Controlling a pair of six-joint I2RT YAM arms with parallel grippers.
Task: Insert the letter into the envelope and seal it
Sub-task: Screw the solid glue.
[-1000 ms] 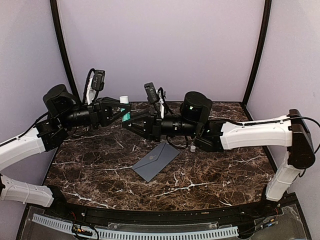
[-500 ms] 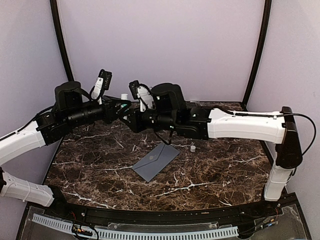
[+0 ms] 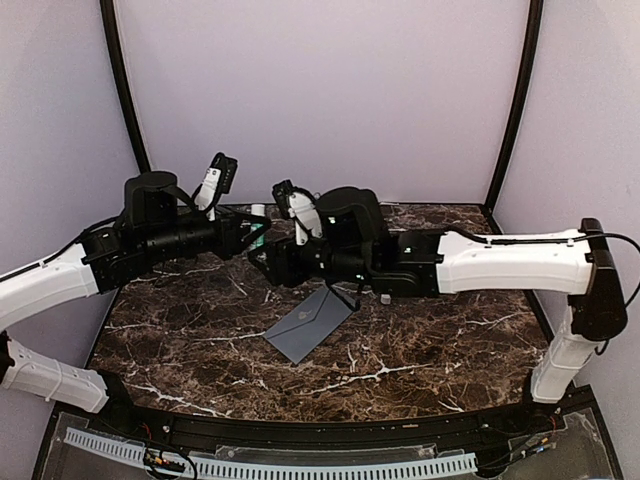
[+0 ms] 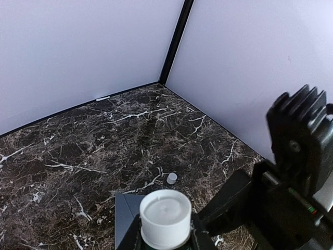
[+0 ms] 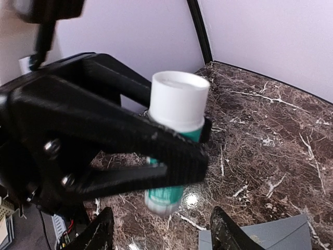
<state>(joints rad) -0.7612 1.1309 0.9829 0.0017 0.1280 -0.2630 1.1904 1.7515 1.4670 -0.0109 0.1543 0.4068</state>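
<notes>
The left gripper (image 3: pixel 252 231) clamps a white-capped green glue stick (image 5: pixel 177 130), the right gripper (image 5: pixel 161 234) gaping beside it, the envelope (image 3: pixel 312 322) flat on the marble table (image 3: pixel 450 340).

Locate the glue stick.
Top view, left of centre: the glue stick is held aloft in the left fingers, just beyond the envelope.

My glue stick (image 5: pixel 178 101) is teal-green with a white cap. The envelope (image 3: pixel 312 322) is plain slate grey. The table (image 3: pixel 430 350) is dark brown marble, veined white. The small loose cap (image 4: pixel 171 178) is white. The walls (image 3: pixel 330 90) are pale lilac and the corner posts (image 3: pixel 516 100) are black.
</notes>
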